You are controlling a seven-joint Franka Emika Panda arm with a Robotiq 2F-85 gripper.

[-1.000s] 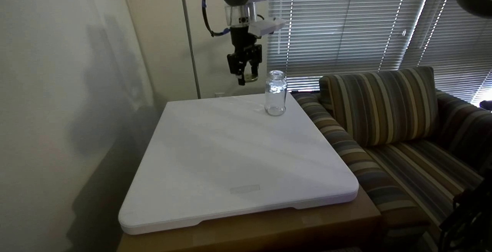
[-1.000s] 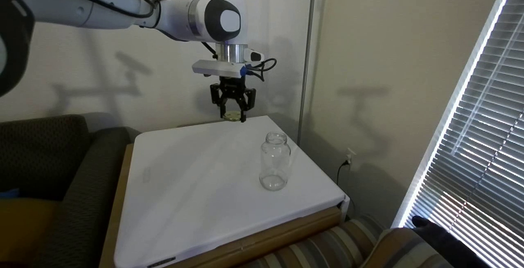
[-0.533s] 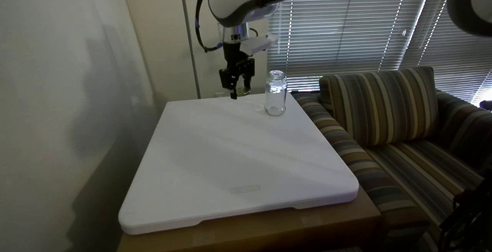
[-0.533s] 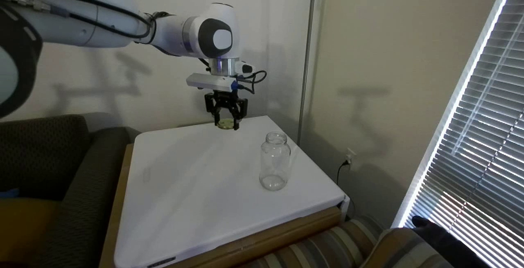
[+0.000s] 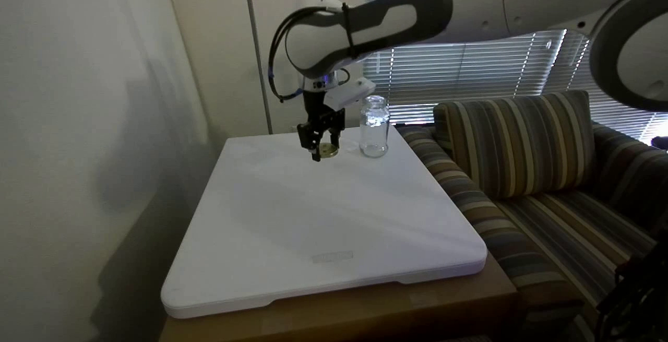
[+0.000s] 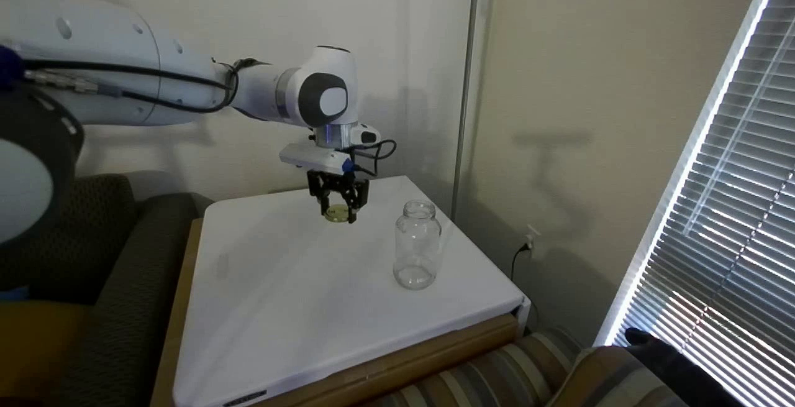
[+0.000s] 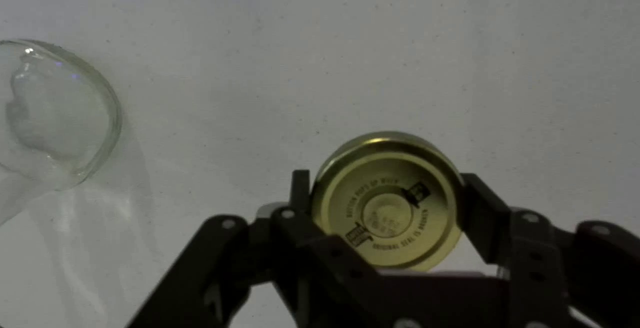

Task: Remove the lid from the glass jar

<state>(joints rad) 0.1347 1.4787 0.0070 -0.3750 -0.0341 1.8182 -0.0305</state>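
Gripper (image 7: 386, 197): black, two-fingered; clamped on the lid (image 7: 389, 205), fingers (image 7: 300, 190) against opposite sides of its rim.

Lid: round, gold-coloured, printed face toward the wrist camera, legible in part ("ORIGINAL SEAL IS BROKEN") around a central button; off the glass jar (image 6: 417, 245) and above the tabletop (image 5: 313, 211). It does not touch that surface.

Glass jar: clear, mouth uncovered; upright on the tabletop near an edge, apart from the lid; cut off by the left border in the wrist view.

Tabletop: white, rounded corners; on a brown base (image 5: 339, 316).

Sofa (image 5: 574, 227): striped, with matching cushion (image 5: 516, 143); alongside the tabletop in an exterior view.

Pole (image 6: 466, 90): metal, slender; beyond the tabletop in both exterior views.

Blinds (image 5: 459, 65): horizontal slats, lowered; behind the sofa.
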